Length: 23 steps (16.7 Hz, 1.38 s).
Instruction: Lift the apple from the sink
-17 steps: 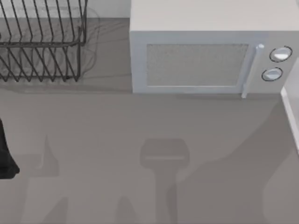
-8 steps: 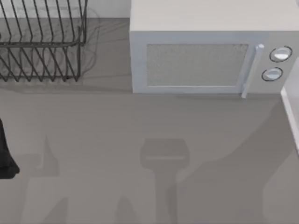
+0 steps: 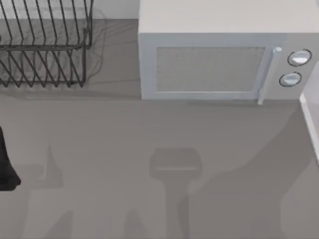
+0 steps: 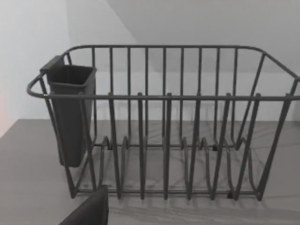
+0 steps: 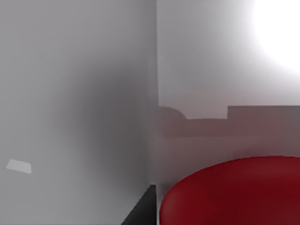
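Apple right up against R wrist cam

Apple glossy red, close under R wrist cam, pale walls behind. R jaws: can't tell. L arm parked at table's left edge, facing dish rack; jaws can't tell. Microwave at back.

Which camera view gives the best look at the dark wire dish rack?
The left wrist view: the dark wire dish rack faces the camera whole, with its dark cutlery cup. The top view catches just part of it at the left rear corner.

Soft shadows — glare, blurred apple.
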Available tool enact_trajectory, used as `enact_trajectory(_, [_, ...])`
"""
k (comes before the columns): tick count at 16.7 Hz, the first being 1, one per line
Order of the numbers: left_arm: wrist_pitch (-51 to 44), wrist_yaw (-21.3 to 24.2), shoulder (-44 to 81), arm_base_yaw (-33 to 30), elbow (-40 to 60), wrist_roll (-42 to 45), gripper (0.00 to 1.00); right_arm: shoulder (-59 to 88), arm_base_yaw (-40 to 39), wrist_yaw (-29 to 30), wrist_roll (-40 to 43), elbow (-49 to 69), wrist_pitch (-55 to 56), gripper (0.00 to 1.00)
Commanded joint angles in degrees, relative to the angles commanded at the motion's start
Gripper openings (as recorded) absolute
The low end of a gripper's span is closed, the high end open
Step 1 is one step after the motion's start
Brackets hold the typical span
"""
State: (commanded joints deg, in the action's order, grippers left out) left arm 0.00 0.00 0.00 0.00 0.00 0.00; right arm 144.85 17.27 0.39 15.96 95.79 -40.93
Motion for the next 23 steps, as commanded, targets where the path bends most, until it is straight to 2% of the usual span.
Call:
enact_trajectory(5, [0.0, 0.0, 0.0, 0.0, 0.0, 0.0, 1.00, 0.0, 0.0, 0.0, 0.0, 0.0, 0.0, 0.00])
enact_trajectory(10, [0.0, 0.0, 0.0, 0.0, 0.0, 0.0, 1.00, -3.3, -0.1, -0.8, -0.3, 4.6, -5.3, 0.00])
enact_trajectory(13, [0.0, 0.0, 0.0, 0.0, 0.0, 0.0, 1.00, -3.6, 0.1, -0.8, -0.2, 13.6, -14.5, 0.00])
enact_trajectory(20, [0.0, 0.0, 0.0, 0.0, 0.0, 0.0, 1.00, -6.5, 0.2, -0.9, 0.0, 40.9, -46.4, 0.00])
enact_trajectory(23, [0.0, 0.0, 0.0, 0.0, 0.0, 0.0, 1.00, -8.0, 0.2, -0.9, -0.1, 48.1, -53.9, 0.00])
